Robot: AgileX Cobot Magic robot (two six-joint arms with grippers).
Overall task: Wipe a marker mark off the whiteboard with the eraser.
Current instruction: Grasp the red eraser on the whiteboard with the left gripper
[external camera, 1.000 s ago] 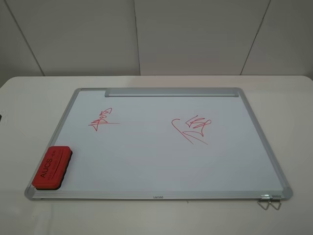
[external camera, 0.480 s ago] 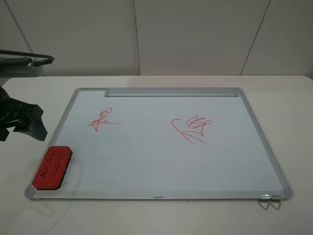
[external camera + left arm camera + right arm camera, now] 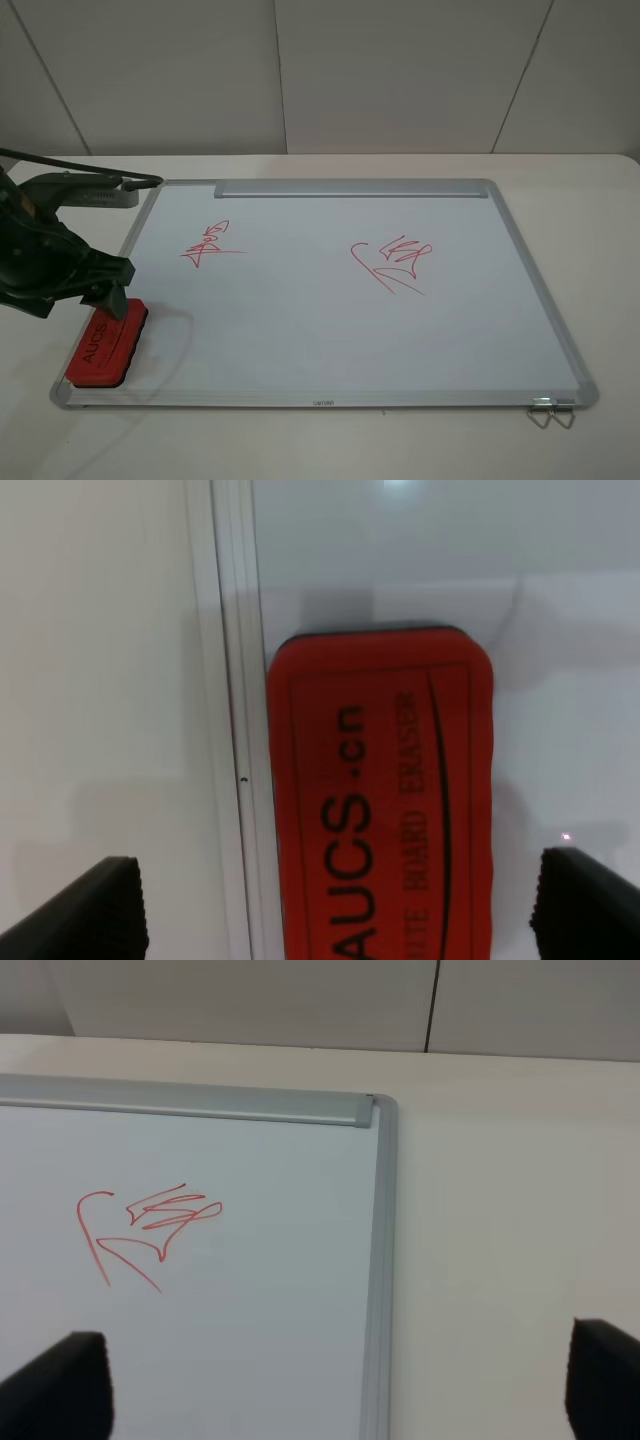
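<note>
The red eraser [image 3: 108, 345] with black felt base lies flat on the near left corner of the whiteboard [image 3: 300, 330]. My left gripper [image 3: 102, 298] hovers just over its far end, open. In the left wrist view the eraser [image 3: 380, 790] fills the space between the two spread fingertips [image 3: 90, 910], beside the silver frame [image 3: 235, 730]. The marker mark [image 3: 210, 247], a narrow red zigzag with a long stroke across it, is further up the board's left side. My right gripper [image 3: 330, 1385] is open off to the near right of the board and holds nothing.
A larger red scribble [image 3: 393, 263] sits right of the board's centre and also shows in the right wrist view as a scribble [image 3: 145, 1225]. A silver tray strip [image 3: 350, 188] runs along the far edge. Wire clips [image 3: 550, 412] hang at the near right corner. A white table [image 3: 600, 200] surrounds the board.
The left arm has come in from the left edge and moved right and down, so its open gripper now stands over the eraser. The eraser and the marks have not moved.
</note>
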